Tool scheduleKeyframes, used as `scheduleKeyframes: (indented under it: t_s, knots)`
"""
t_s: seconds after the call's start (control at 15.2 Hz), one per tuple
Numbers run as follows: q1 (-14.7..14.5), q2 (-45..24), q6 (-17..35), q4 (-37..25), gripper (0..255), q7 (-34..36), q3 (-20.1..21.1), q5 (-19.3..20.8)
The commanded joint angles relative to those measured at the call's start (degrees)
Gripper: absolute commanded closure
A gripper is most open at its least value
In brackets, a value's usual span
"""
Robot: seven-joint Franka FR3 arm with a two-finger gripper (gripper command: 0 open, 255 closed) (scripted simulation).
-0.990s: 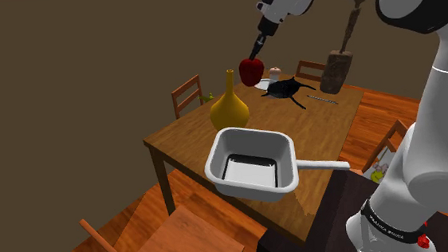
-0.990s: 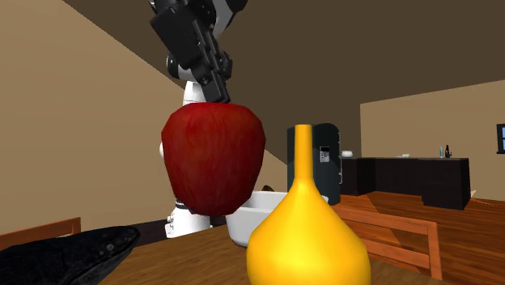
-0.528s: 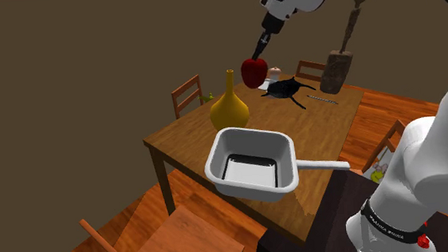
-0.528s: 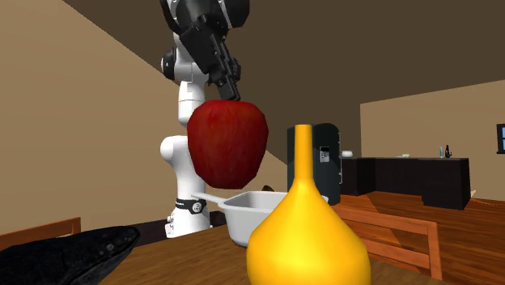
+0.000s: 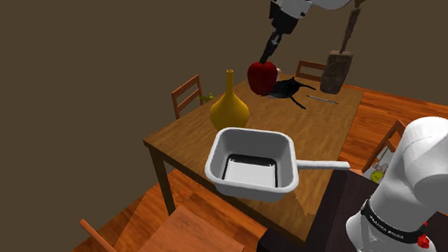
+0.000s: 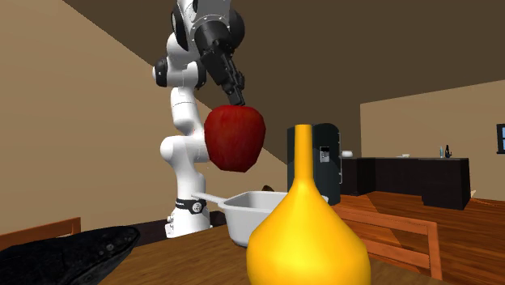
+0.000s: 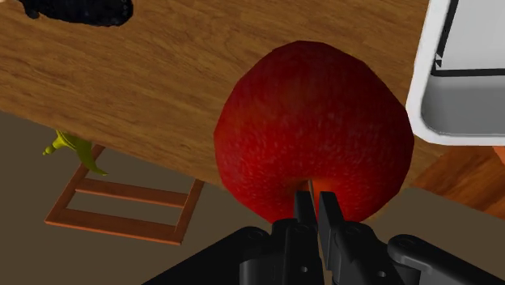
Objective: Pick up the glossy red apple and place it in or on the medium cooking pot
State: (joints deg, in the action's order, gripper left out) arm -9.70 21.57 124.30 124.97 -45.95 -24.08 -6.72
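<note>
The gripper (image 5: 268,56) gripped the red apple (image 5: 262,76) at its stem end, aloft over the worktop (image 5: 326,131). In the shoulder view it hung at the white pot's (image 5: 246,185) twelve o'clock, with a yellow vase (image 5: 229,109) at the pot's eleven o'clock.

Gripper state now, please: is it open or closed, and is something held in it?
Gripper: closed, holding the red apple in the air above the wooden table.

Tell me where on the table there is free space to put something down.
Bare wood lies between the white pot and the black object, and at the table corner beside the yellow vase. The far end is crowded: black object, brown block, utensil.
</note>
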Motion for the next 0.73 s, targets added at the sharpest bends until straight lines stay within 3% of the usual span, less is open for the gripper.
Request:
scheduleKeyframes:
  t_s: [0.0, 0.66]
  knots:
    - [0.74, 4.96, -0.69, 3.66, 255, 3.27, 2.63, 2.08]
    - [2.98, 25.08, -7.41, 16.14, 255, 14.80, 13.89, 4.31]
